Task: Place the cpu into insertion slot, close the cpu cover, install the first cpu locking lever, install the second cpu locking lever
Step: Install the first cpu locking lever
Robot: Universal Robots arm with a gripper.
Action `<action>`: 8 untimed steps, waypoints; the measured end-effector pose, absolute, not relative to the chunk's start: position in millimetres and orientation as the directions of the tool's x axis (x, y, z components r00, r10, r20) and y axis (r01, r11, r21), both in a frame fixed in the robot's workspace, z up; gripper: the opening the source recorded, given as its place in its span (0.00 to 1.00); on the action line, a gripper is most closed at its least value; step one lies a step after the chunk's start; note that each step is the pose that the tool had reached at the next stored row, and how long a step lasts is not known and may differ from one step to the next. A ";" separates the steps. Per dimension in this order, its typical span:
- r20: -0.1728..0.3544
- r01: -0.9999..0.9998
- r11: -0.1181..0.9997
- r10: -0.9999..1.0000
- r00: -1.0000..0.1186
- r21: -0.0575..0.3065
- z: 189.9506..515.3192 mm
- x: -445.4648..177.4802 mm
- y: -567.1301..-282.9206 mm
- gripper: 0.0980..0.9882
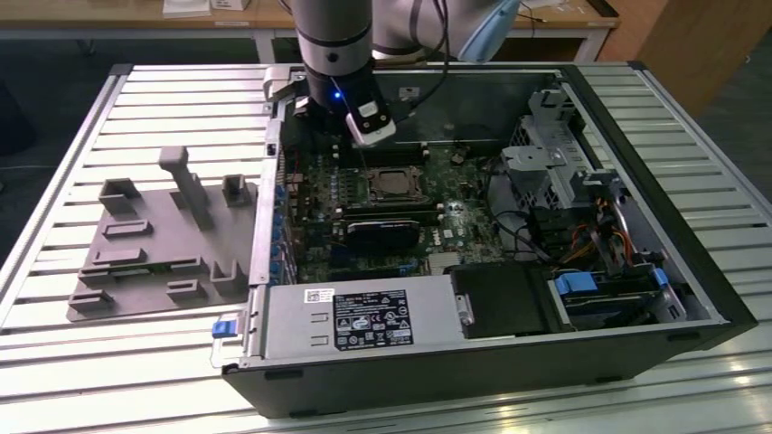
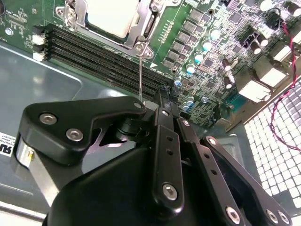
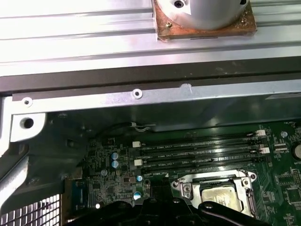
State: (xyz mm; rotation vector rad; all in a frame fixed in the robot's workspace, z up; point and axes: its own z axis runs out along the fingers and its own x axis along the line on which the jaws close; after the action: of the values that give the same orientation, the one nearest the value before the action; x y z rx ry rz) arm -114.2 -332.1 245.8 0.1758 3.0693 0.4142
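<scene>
My gripper (image 2: 162,94) hangs low over the green board, in the upper middle of the exterior view. It is almost fully shut and has hold of nothing. Just beside it a thin locking lever (image 2: 140,70) stands up from a corner of the insertion slot (image 3: 185,190) and passes out of sight behind the gripper's linkage. The cpu (image 3: 218,195) sits in that slot, and the cpu cover (image 3: 211,179) appears to lie down around it, so I judge the first lever to be the step in hand. To do it well I would follow the lever's own arc about its hinge with light force. I would press slightly sideways only near the end (so it tucks under its catch), and keep off the memory slots (image 2: 94,52) alongside. Further out, the open computer case (image 1: 483,375) holds the board, a silver power supply (image 1: 350,316) at lower centre and drive cages with cables on the exterior view's right. A grey moulded fixture (image 1: 157,235) lies on the slatted table (image 1: 121,380) at the exterior view's left; what its pockets hold I cannot tell
</scene>
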 end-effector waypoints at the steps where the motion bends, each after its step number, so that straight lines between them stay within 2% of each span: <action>1: -0.023 0.107 0.956 0.118 -0.993 0.271 245.5 -114.1 -332.0 0.01; 8: -0.021 0.107 0.953 0.118 -0.993 0.282 243.6 -109.9 -331.8 0.01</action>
State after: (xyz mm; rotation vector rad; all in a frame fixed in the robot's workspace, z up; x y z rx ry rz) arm -109.9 -331.8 243.6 0.1769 3.0673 0.4398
